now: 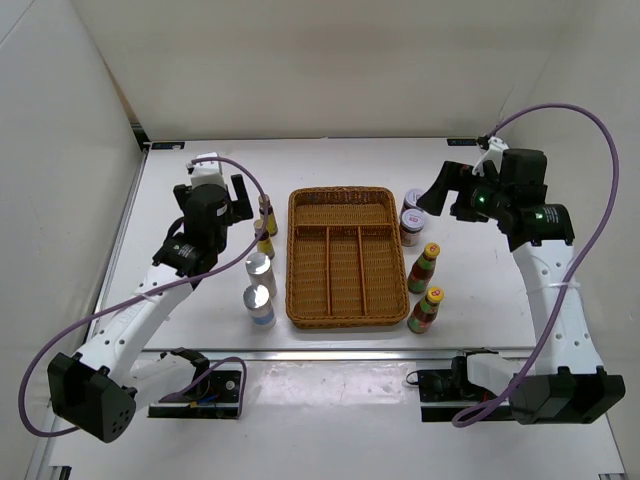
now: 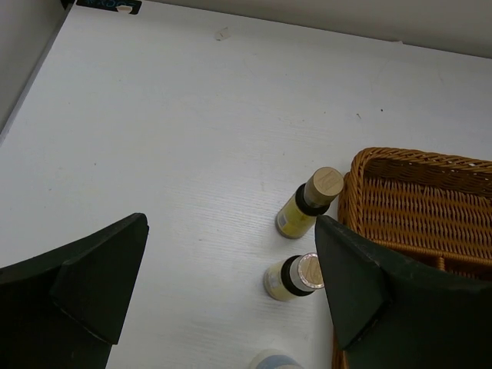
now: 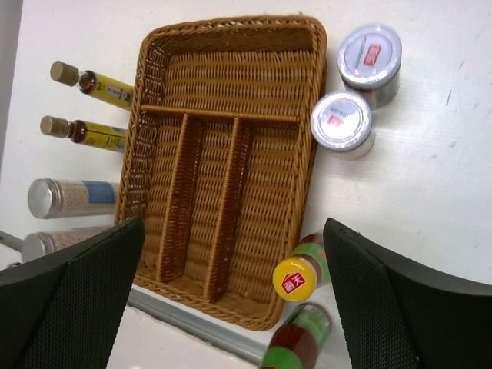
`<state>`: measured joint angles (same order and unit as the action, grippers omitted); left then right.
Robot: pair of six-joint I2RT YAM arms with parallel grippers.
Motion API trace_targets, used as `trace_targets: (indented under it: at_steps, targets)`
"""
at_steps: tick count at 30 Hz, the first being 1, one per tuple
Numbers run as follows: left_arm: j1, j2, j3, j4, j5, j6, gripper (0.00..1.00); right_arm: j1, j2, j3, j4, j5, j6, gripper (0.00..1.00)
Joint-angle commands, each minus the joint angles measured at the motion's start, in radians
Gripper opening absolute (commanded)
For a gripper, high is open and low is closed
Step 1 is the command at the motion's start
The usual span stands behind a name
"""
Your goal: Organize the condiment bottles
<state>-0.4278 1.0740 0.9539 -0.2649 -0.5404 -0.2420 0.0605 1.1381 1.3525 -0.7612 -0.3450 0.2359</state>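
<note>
1. Left gripper (image 2: 231, 227): its dark fingers are the closest thing in the left wrist view. Jaws spread wide, nothing between them. It hangs over the two small dark yellow-labelled bottles (image 2: 307, 201).
2. These bottles stand upright just outside the left wall of the tray, one behind the other. Contact with the gripper: can't tell.
3. Nearer the bases on the same side are the two silver-topped white cylinders (image 1: 260, 272), upright on the table beside the tray.
4. Brown wicker divided tray (image 1: 340, 192), centre of table: one cross compartment at the far end, three long ones near. All are bare.
5. Right of the tray at the far end are two silver-lidded jars (image 1: 412, 215), side by side on the table.
6. Closer in on the right are two red yellow-capped sauce bottles (image 1: 425, 270), upright, just off the tray wall.
7. Right gripper (image 1: 435, 190): held high near the jars, jaws apart, empty.
8. Progress: judged at zero. All eight containers are outside the tray and every placement is left to do. Likely first pick is a sauce bottle by the right arm.
</note>
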Motion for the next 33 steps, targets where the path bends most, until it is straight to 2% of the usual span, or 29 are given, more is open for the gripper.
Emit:
trace_targets:
  at_steps: [1, 3, 5, 7, 9, 10, 14, 19, 23, 33]
  targets:
    - [0.000, -0.031, -0.007, -0.010, -0.012, -0.022, 1.00, 0.001, 0.009, -0.013, -0.042, 0.046, 0.084, 1.00]
    - [0.000, -0.031, -0.007, -0.010, -0.003, -0.022, 1.00, -0.008, 0.041, 0.011, -0.076, 0.025, 0.085, 1.00]
    - [0.000, -0.031, -0.007, -0.010, -0.003, -0.022, 1.00, -0.025, 0.101, 0.039, -0.114, -0.113, 0.030, 1.00]
    - [0.000, -0.031, -0.007, -0.010, 0.025, -0.022, 1.00, -0.016, 0.126, 0.048, -0.144, -0.126, 0.029, 0.99]
    - [0.000, -0.031, 0.003, -0.029, 0.057, -0.022, 1.00, 0.030, 0.126, 0.028, -0.156, -0.063, 0.048, 0.99]
    - [0.000, -0.031, 0.003, -0.030, 0.057, -0.022, 1.00, 0.050, 0.126, 0.016, -0.168, 0.049, 0.062, 0.99]
    - [0.000, -0.022, 0.014, -0.039, 0.057, -0.031, 1.00, 0.157, 0.082, -0.062, -0.194, 0.284, 0.129, 0.99]
    - [0.000, -0.013, 0.014, -0.039, 0.036, -0.040, 1.00, 0.222, 0.006, -0.139, -0.243, 0.434, 0.242, 0.86]
    - [0.000, -0.013, 0.014, -0.048, 0.036, -0.040, 1.00, 0.233, -0.035, -0.179, -0.257, 0.498, 0.279, 0.83]
    - [0.000, -0.013, 0.014, -0.048, 0.026, -0.049, 1.00, 0.233, -0.003, -0.211, -0.228, 0.532, 0.289, 0.73]
